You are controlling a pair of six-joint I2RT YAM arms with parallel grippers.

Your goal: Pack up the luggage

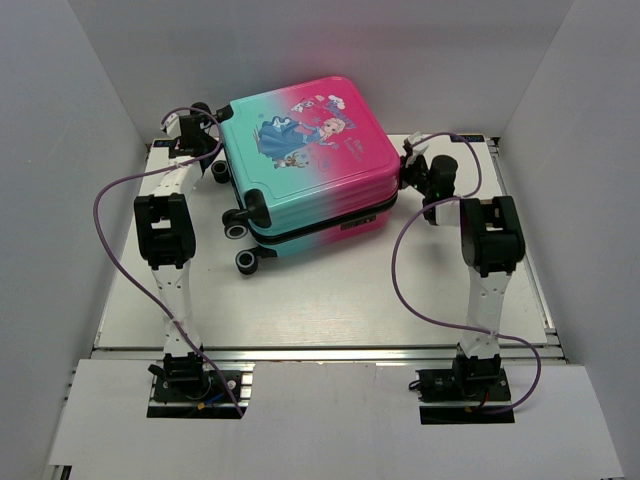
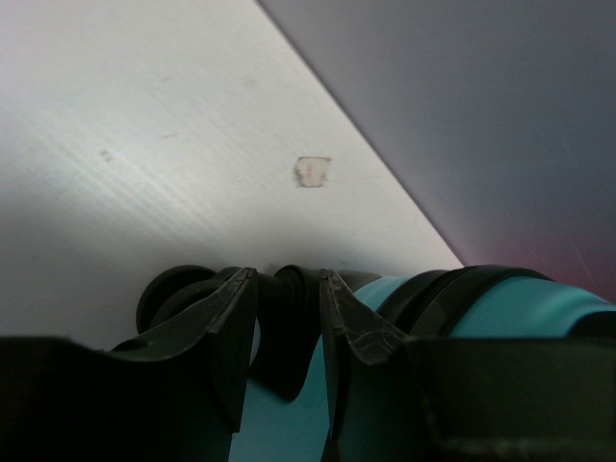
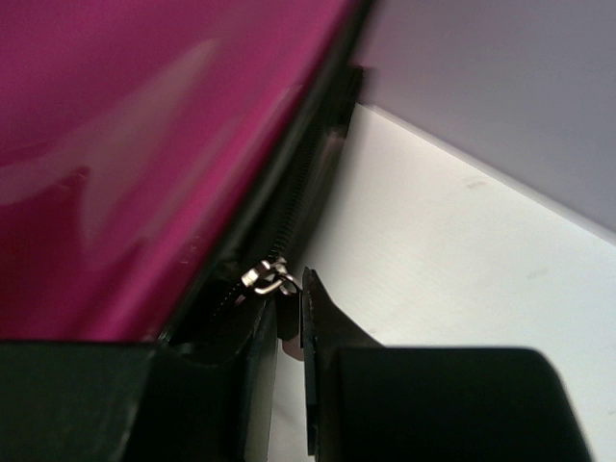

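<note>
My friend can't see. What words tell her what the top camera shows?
A small hard-shell suitcase, teal fading to pink with a cartoon princess print, lies flat on a white table, black wheels toward the left. The left gripper is at its teal wheeled end, the right gripper at its pink end.

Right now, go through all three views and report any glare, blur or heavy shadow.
Top external: even light, sharp, with a soft sheen on the luggage lid. Left wrist: the left fingers are dark and blurred up close, and the far wall is in shadow. Right wrist: broad glare streaks on the luggage's pink side, the zipper pull is fairly sharp, and the right fingers are black and soft.
</note>
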